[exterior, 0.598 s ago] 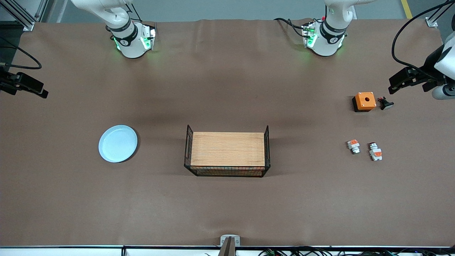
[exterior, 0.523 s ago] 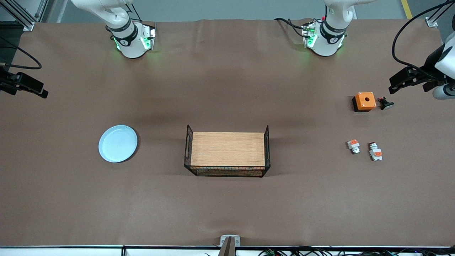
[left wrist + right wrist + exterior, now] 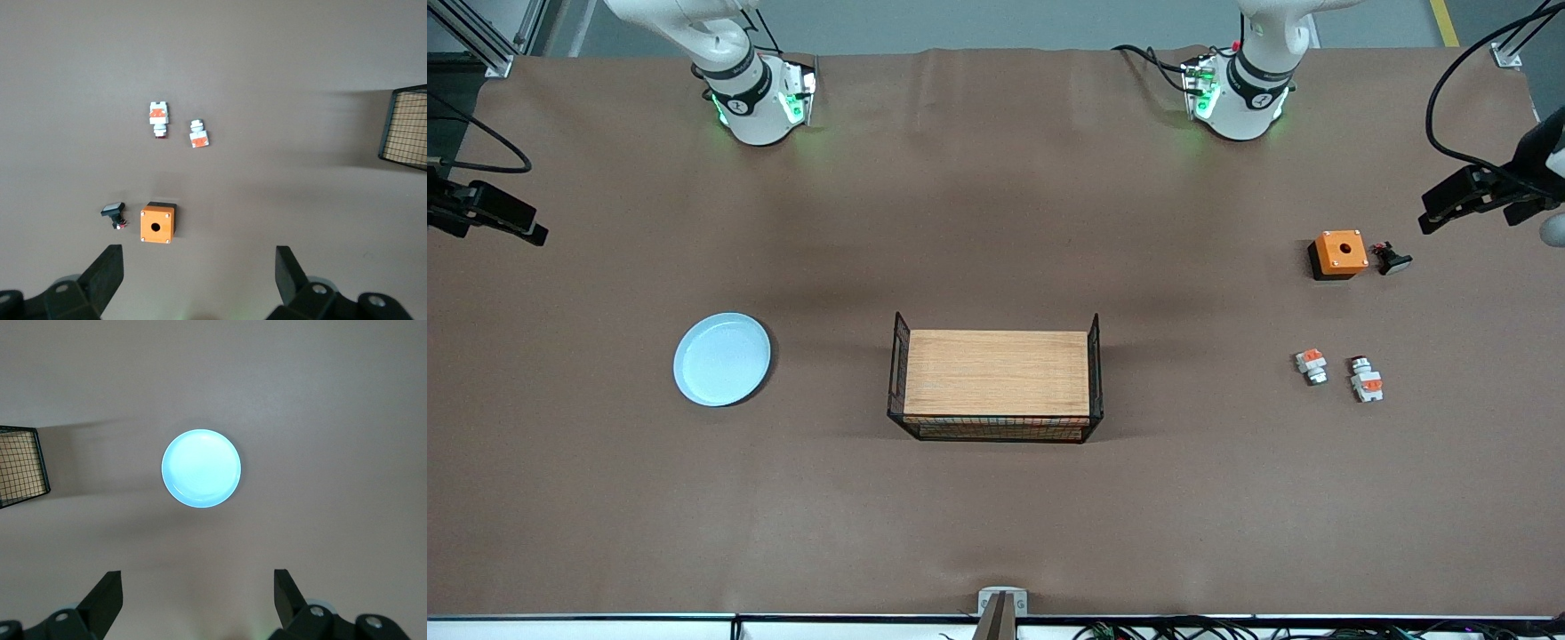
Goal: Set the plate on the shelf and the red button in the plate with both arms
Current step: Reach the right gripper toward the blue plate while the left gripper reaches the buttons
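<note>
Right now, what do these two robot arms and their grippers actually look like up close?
Both arms are glossy white with rounded links. Each base carries a black band and glowing green lights, the right arm's base and the left arm's base alike. Black cables loop beside the left arm. The left gripper and right gripper are matte black, each with two flat, wedge-shaped fingers, with round screw holes at their mounts.

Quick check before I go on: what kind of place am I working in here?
Most likely a robotics lab test bench, not a home or kitchen. A table under brown covering, aluminium frame posts at its corners, and loose cables along its edge suggest that.
</note>
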Controlling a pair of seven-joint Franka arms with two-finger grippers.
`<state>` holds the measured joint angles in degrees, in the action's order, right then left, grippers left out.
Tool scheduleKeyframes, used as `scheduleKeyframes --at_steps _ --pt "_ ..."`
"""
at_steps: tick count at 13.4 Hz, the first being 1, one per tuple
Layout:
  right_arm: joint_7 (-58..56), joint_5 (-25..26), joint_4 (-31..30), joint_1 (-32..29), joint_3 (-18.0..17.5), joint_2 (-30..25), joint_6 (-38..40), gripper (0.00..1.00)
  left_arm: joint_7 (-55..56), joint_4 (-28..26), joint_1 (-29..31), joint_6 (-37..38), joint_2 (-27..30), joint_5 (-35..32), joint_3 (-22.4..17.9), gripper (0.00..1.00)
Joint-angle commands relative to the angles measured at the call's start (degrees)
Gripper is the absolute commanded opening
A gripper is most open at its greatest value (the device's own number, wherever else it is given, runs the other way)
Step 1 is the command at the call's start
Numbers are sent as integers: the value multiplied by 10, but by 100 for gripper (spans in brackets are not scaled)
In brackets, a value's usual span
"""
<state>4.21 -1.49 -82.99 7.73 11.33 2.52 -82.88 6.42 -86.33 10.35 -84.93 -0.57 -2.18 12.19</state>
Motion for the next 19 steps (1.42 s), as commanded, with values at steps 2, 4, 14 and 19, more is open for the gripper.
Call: scheduleKeyframes --at_steps 2,4,14,19 --pt "3 0 15 9 11 0 4 100 -11 -17 44 -21 -41 -5 2 100" --pt "3 -1 17 10 11 1 4 100 -12 -31 61 -62 -71 -5 1 100" --pt "-5 65 9 12 11 56 8 100 -4 -165 93 -366 -216 -84 5 99" --pt "-9 69 -78 -3 10 112 -101 100 -4 -199 119 -479 -290 -85 5 93"
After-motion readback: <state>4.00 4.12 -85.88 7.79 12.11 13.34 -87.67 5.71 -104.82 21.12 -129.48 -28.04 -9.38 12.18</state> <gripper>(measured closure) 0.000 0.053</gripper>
